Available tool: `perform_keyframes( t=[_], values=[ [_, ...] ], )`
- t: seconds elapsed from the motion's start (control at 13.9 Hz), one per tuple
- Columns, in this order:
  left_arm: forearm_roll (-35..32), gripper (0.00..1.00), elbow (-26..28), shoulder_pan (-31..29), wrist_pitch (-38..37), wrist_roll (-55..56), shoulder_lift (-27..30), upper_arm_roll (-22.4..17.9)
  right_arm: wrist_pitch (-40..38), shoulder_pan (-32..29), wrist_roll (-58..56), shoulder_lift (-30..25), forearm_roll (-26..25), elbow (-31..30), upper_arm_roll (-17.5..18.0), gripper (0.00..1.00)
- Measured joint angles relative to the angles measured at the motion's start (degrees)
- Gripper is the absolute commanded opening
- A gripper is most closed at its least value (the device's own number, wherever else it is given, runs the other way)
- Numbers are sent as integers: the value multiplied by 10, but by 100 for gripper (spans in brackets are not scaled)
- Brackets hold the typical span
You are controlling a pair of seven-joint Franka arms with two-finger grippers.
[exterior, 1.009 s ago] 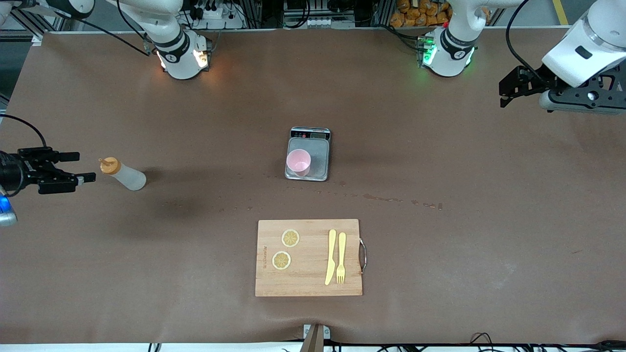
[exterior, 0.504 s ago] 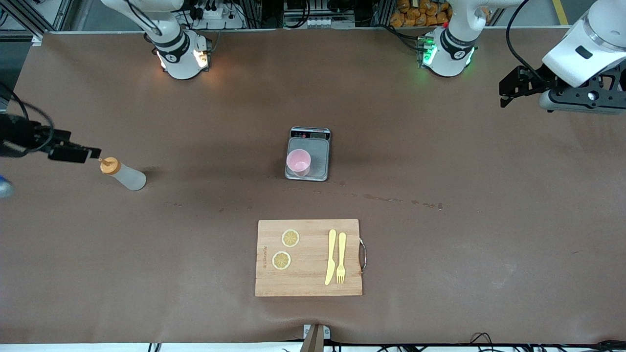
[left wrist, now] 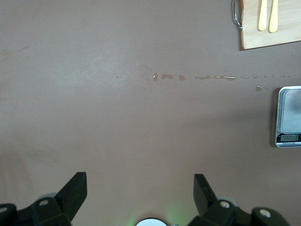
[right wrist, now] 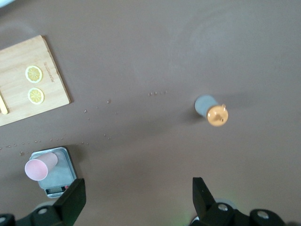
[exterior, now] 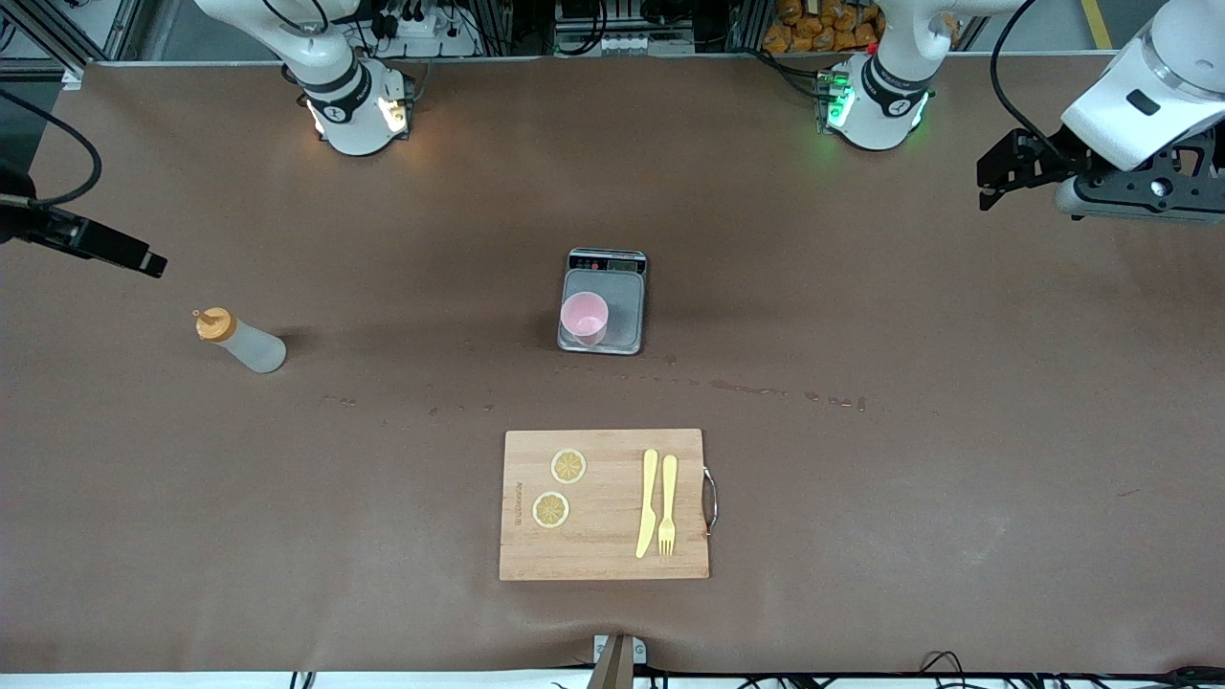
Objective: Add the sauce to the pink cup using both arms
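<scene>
White rounded arm shells with dark joint bands; black cables looped along both. Left base (exterior: 876, 100) lit green, right base (exterior: 356, 110) glowing warm white. Left pincer (exterior: 1000, 172) black, angular, on a grey-and-black bracket with a round screw hole. Right pincer (exterior: 115, 251) black, slim. In wrist views, matte black wedge fingers (left wrist: 73, 190) (right wrist: 70, 200) with pale round screw heads at their roots
</scene>
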State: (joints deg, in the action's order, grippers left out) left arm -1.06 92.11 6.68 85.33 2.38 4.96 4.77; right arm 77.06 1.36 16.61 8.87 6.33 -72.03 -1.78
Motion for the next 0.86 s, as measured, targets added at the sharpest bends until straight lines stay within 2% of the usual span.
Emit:
perform_keyframes(
  t=[0.14,0.29,0.58,0.86],
  values=[
    [0,100,0,0,0,0,0,0,39,-1,-21,-40,-25,-62,3,100],
    [0,100,0,0,0,0,0,0,58,-1,-35,-56,-43,-94,13,100],
    [0,100,0,0,0,0,0,0,100,-1,-40,-57,-49,-126,22,100],
    [0,100,0,0,0,0,0,0,136,-18,-42,-52,-50,-131,21,100]
  ],
)
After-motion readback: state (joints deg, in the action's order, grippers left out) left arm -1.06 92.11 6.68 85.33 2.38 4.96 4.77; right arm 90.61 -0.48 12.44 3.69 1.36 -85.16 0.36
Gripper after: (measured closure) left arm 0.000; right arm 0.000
